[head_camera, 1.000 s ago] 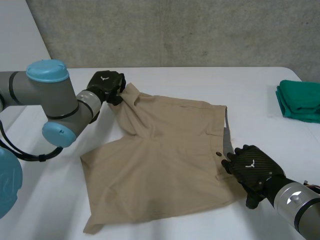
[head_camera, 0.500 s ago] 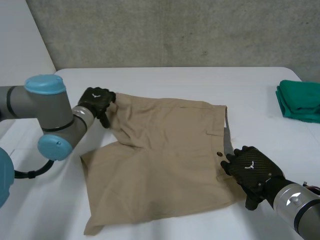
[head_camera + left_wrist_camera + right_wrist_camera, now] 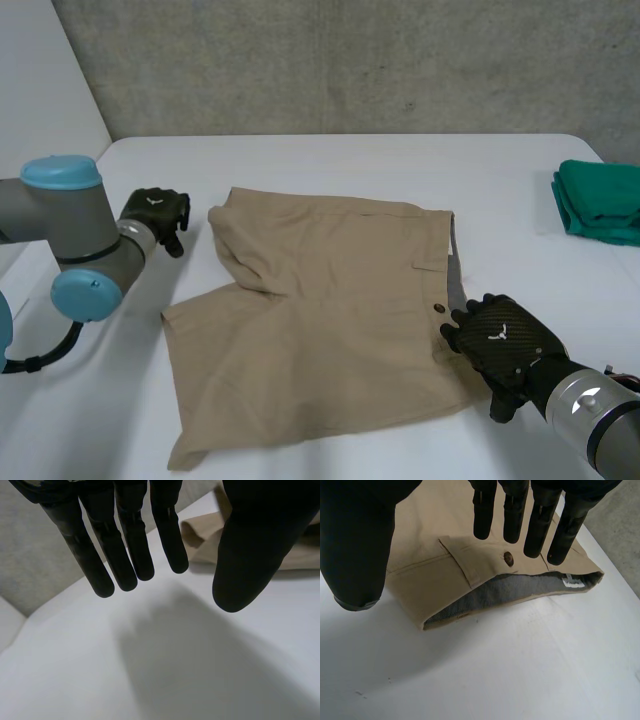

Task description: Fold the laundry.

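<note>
Our left hand (image 3: pixel 155 211) hangs over bare counter (image 3: pixel 350 160), just beside the far leg of the tan shorts (image 3: pixel 320 320) and apart from it. In the left wrist view its fingers (image 3: pixel 129 545) are straight and spread, the thumb (image 3: pixel 250 555) stands well away from them, and nothing lies between. A rumpled bit of the shorts (image 3: pixel 205 535) shows beyond the fingertips.

Our right hand (image 3: pixel 500 342) is at the waistband end of the shorts, near the counter's front edge. In the right wrist view its fingers (image 3: pixel 515 510) reach out straight over the fabric by the button (image 3: pixel 508 556), with the thumb (image 3: pixel 360 545) held wide to one side. It grips nothing, and we cannot tell whether the fingertips touch the cloth.

The shorts lie spread mostly flat mid-counter, the waistband's grey lining (image 3: pixel 510 592) gaping open. A folded green cloth (image 3: pixel 600 200) sits well apart at the counter's right edge.
</note>
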